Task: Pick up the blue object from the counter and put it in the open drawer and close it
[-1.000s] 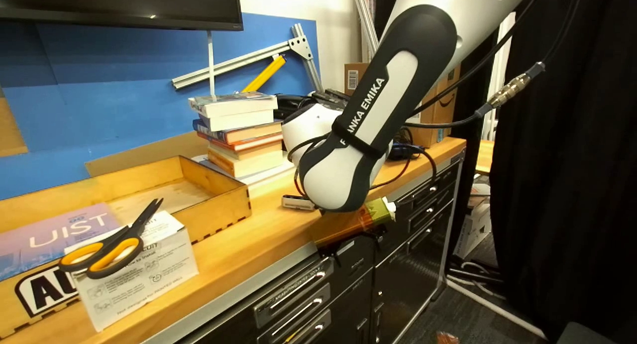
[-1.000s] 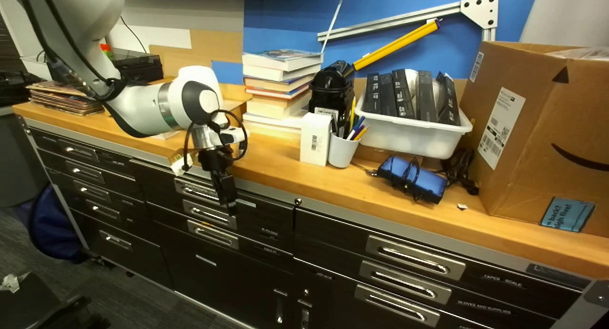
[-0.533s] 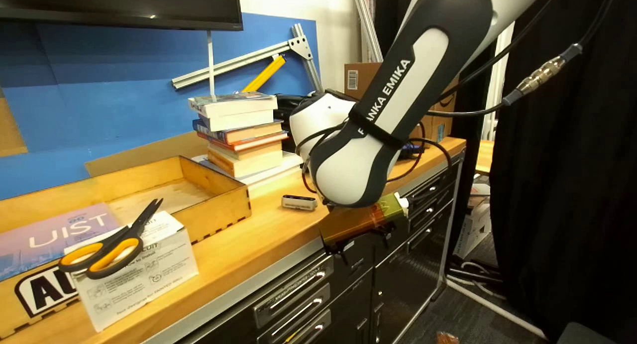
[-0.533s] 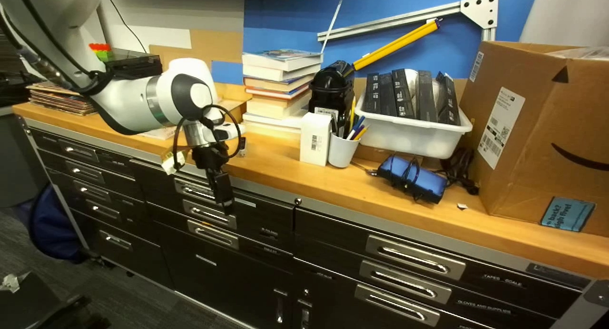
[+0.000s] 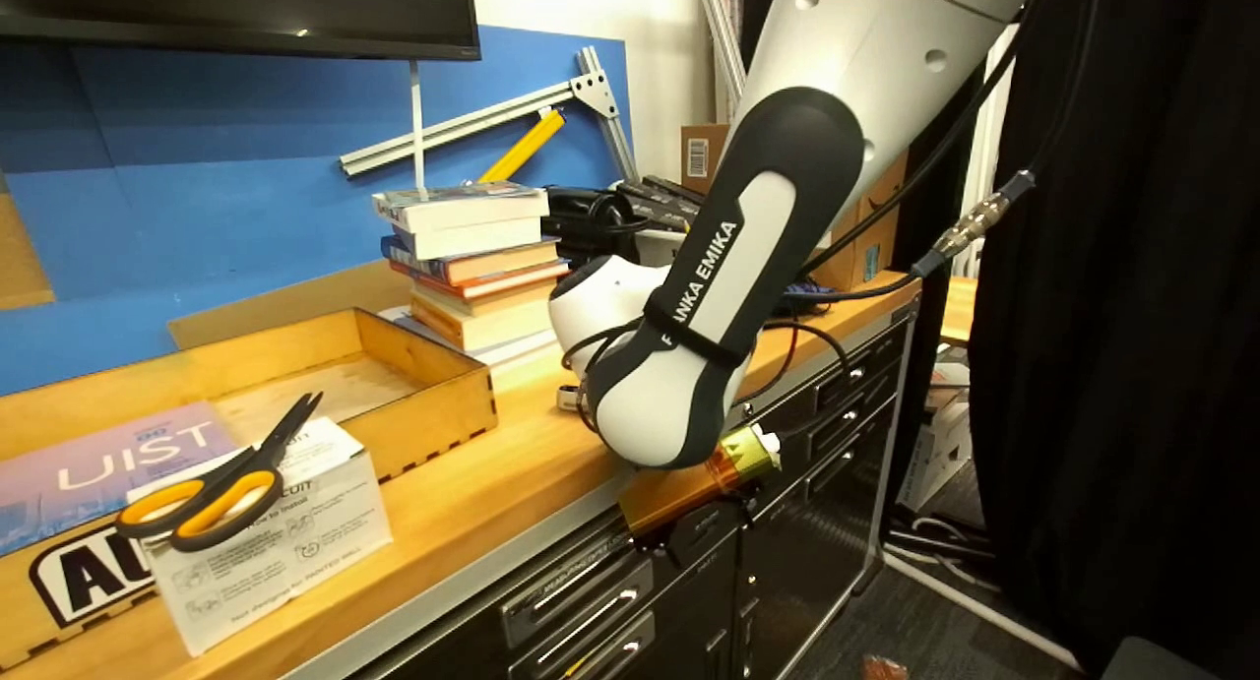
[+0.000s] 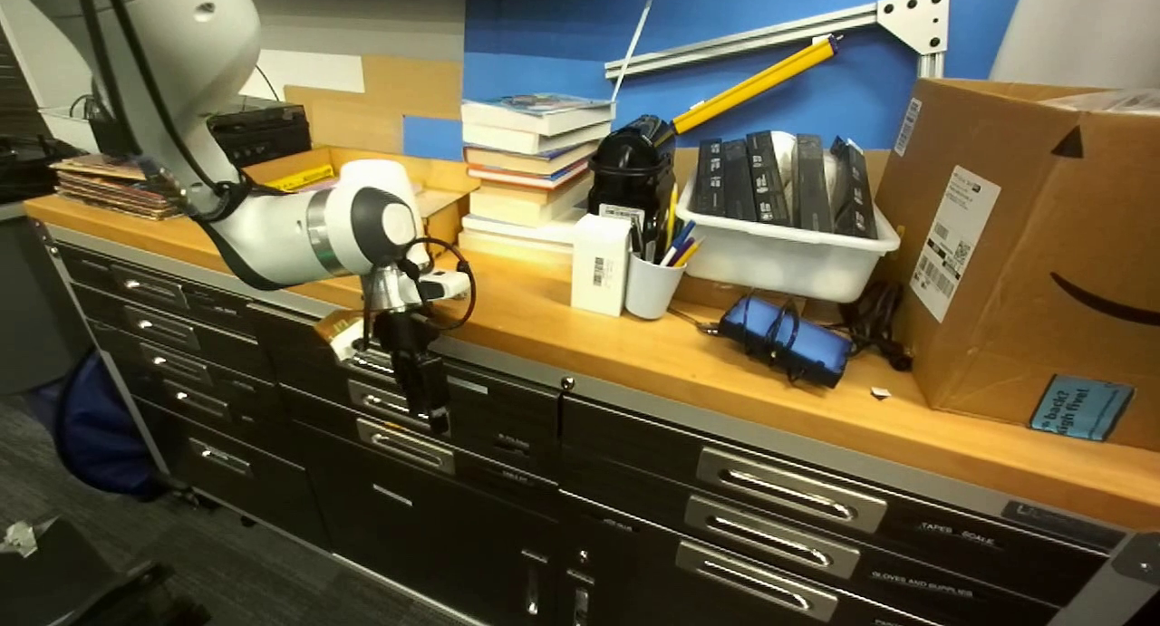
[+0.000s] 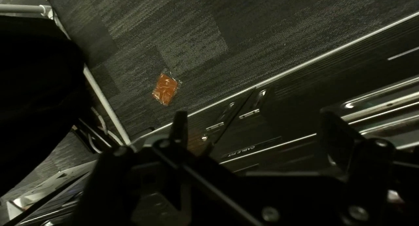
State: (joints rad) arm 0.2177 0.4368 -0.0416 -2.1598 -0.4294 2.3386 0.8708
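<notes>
The small flat blue object shows in an exterior view now. The counter (image 5: 463,532) is a light-wood bench top, also in an exterior view (image 6: 725,381). Dark cabinet drawers with silvery handle strips lie below it; the middle column's top drawer (image 6: 507,413) is partly covered by my arm, and I cannot tell whether it stands slightly open. My gripper (image 6: 437,418) points down in front of these drawers, outside the counter edge. In the wrist view its fingers (image 7: 255,116) are wide apart with nothing between them, cabinet fronts and carpeted floor behind. A drawer handle strip (image 7: 389,105) shows beyond the right finger.
A white box (image 5: 285,552) with scissors (image 5: 236,493) stands by a wooden tray (image 5: 433,419). A small grey device (image 5: 568,398) is partly hidden behind my arm. Books (image 6: 535,164), a pen cup (image 6: 652,286) and a cable-wrapped bluish case (image 6: 784,341) stand on the counter.
My arm first drew back a little, then came down; the gripper is now lower in front of the drawers than in both earlier moments. The other things have not moved.
</notes>
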